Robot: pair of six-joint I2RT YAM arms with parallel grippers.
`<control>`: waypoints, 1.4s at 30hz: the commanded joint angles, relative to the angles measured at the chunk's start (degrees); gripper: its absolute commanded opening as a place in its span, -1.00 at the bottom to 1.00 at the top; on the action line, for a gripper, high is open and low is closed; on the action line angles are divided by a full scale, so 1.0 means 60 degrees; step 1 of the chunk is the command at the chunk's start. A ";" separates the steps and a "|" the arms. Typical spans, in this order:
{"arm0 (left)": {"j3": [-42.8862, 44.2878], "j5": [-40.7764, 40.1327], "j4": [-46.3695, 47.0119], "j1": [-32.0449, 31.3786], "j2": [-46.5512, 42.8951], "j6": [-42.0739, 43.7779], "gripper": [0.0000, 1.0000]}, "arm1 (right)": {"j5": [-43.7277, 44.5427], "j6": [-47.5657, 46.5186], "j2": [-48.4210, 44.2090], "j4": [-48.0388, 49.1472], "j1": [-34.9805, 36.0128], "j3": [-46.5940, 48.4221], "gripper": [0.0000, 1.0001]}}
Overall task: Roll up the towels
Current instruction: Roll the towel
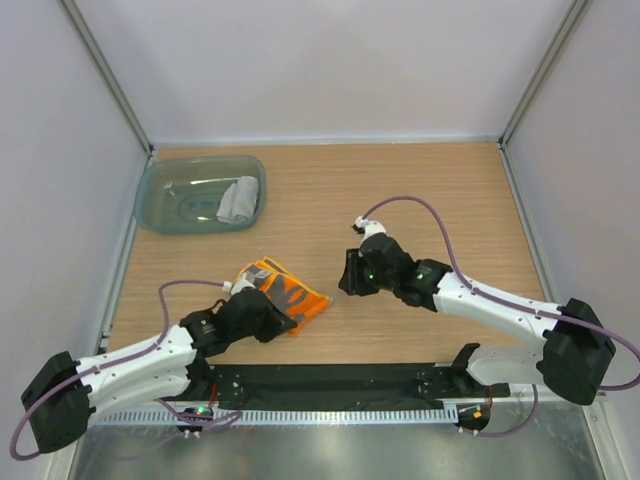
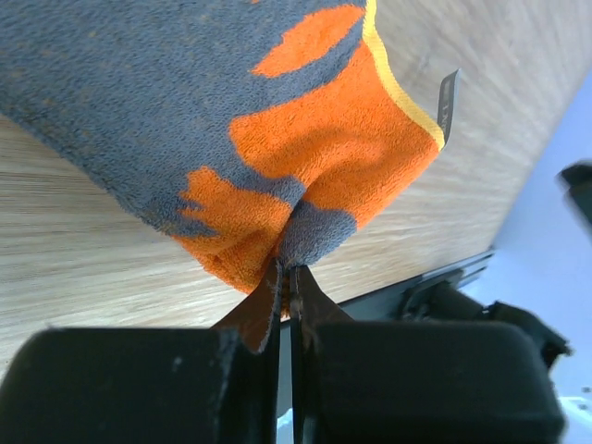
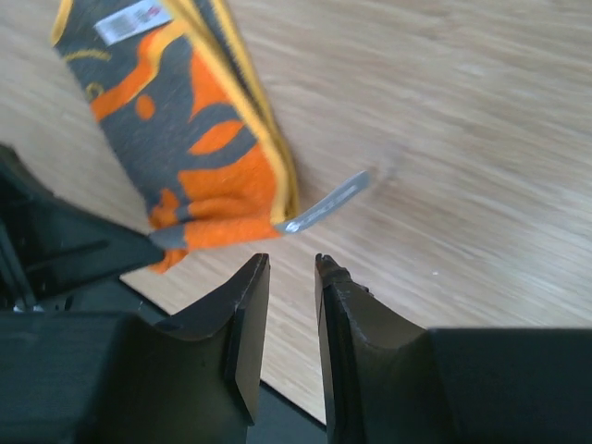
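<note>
The orange and grey towel point(image 1: 288, 292) lies folded on the wooden table near the front. My left gripper point(image 1: 268, 312) is shut on its near corner; in the left wrist view point(image 2: 287, 270) the towel point(image 2: 277, 139) bunches between the closed fingertips. My right gripper point(image 1: 347, 284) is open and empty, just right of the towel's corner with the grey loop tag point(image 3: 324, 205); in the right wrist view point(image 3: 290, 264) the towel point(image 3: 199, 157) lies just ahead, untouched. The light grey towel point(image 1: 238, 199) sits rolled inside the teal tub point(image 1: 165, 200).
The teal plastic tub stands at the table's back left. White enclosure walls ring the table. A black mounting rail point(image 1: 330, 385) runs along the front edge between the arm bases.
</note>
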 commanded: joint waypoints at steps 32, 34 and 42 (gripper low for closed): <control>-0.1407 0.1941 -0.0491 0.2243 -0.0088 -0.1584 -0.99 | -0.4173 0.0083 0.3227 0.5379 0.1775 -0.0131 -0.56; -0.1422 0.2029 -0.0199 0.2273 0.0161 -0.1554 -0.99 | -0.4188 0.0097 0.3359 0.5467 0.1849 0.0016 -0.56; -0.1378 0.2103 -0.0051 0.2360 0.0323 -0.1408 -0.99 | -0.3456 -0.0122 0.4061 0.5365 0.1835 0.0250 -0.58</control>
